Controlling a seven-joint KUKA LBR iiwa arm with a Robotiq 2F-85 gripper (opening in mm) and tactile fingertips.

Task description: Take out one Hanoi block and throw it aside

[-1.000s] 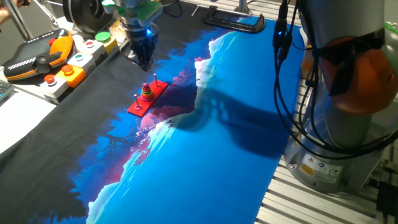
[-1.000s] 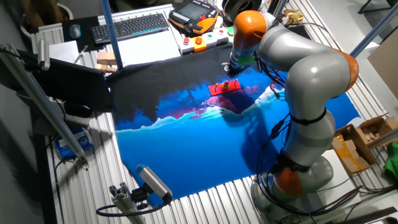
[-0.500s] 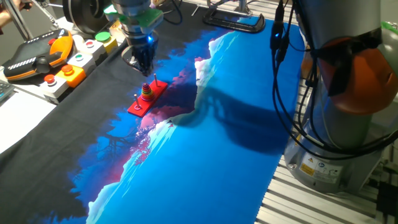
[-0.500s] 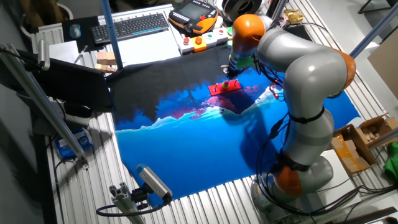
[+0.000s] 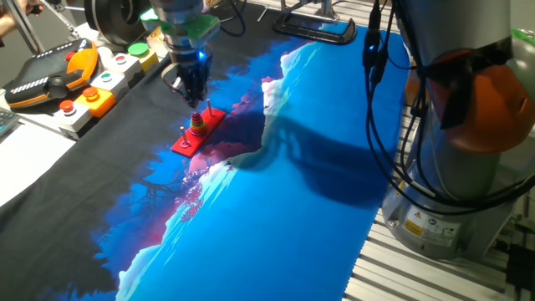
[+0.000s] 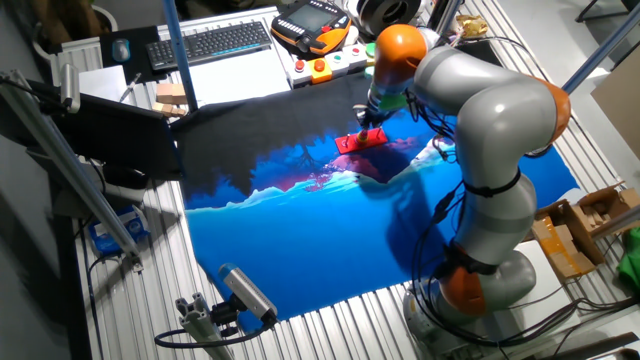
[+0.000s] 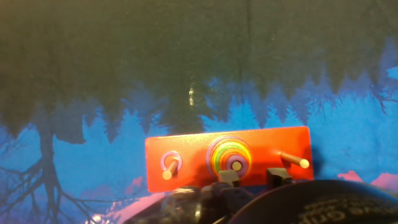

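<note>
Descending over the last second, the gripper [image 5: 196,99] now hangs just above the middle peg's ring stack [image 7: 229,155] on the red Hanoi base [image 5: 199,131], so a grasp looks close. Its jaws stand narrowly parted, holding nothing. Glossy concentric rainbow rings sit on thin wooden pegs; the printed cloth [image 5: 318,167] below looks soft and matte.

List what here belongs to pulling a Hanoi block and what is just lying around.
Job:
- red peg board
- ring stack on its middle peg
- small ring on a side peg
- tool above the board

Lying about:
- orange control pendant
- button box
- keyboard
- cardboard boxes
- printed blue cloth, only the surface
</note>
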